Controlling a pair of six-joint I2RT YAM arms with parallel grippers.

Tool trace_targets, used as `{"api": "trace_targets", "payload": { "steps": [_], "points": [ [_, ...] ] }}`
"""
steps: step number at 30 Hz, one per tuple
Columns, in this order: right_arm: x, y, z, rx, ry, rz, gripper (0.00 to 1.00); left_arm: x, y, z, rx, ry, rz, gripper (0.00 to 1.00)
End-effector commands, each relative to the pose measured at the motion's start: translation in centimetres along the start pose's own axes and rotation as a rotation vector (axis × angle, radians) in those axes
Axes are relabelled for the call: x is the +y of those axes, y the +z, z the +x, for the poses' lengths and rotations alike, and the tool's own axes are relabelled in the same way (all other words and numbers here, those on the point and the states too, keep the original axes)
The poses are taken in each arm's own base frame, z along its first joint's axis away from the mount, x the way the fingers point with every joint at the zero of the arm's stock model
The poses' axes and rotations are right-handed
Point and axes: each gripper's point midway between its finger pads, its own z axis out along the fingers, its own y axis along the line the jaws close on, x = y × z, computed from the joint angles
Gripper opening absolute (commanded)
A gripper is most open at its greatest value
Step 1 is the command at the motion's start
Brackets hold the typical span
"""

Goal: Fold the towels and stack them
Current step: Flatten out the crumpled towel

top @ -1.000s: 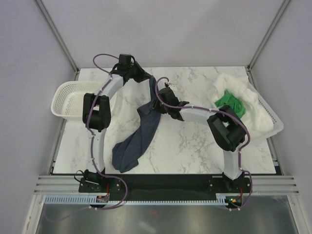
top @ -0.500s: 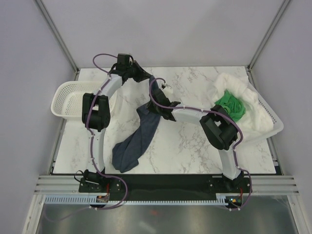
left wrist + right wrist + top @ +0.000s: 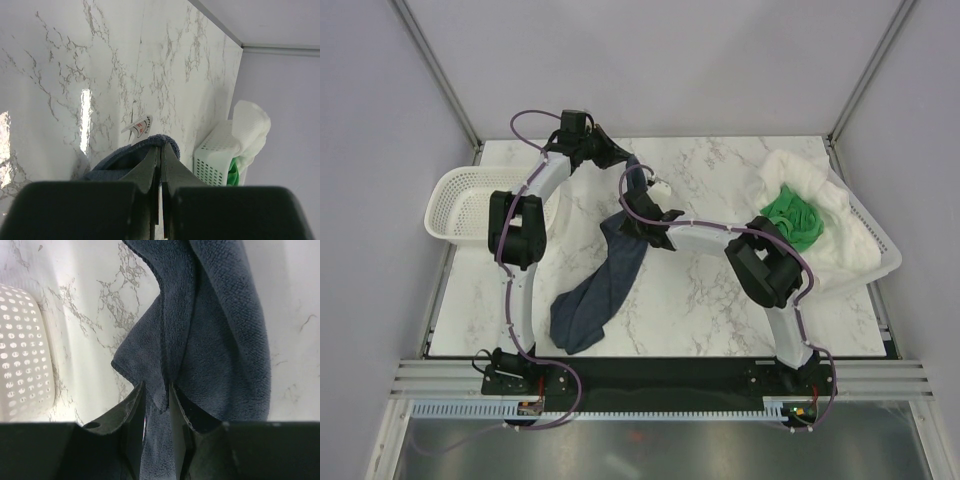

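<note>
I'm looking into a robot test cell, a lab set-up and no home or shop. Plain pale wall panels [image 3: 670,60] close in the table [image 3: 720,300] on three sides, framed by bare aluminium posts [image 3: 435,70] rising from its far corners. The table top is marble-patterned. Along its near edge I see a black mounting plate [image 3: 660,375] with the left arm's base [image 3: 505,370] and the right arm's base [image 3: 800,375] bolted down. Nearer still there are aluminium rails [image 3: 660,383] and a slotted cable duct [image 3: 650,410]. Purple cables [image 3: 520,120] loop along the arms.
</note>
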Motion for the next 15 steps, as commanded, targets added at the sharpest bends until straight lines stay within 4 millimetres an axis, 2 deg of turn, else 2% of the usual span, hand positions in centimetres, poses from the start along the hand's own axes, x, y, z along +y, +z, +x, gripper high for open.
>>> {"api": "trace_targets", "payload": {
  "steps": [1,11,15],
  "points": [
    [0.7,0.7,-0.2,-0.015,0.009,0.005,0.33,-0.2,0.5,0.0,0.01,0.032,0.035,0.02],
    [-0.4,1.6,0.3,-0.015,-0.016,0.068,0.32,-0.1,0.6,0.0,0.002,0.033,0.029,0.02],
    [-0.1,2.1,0.4,-0.011,-0.015,0.063,0.31,-0.1,0.6,-0.1,0.0,0.034,0.029,0.02]
  ]
}}
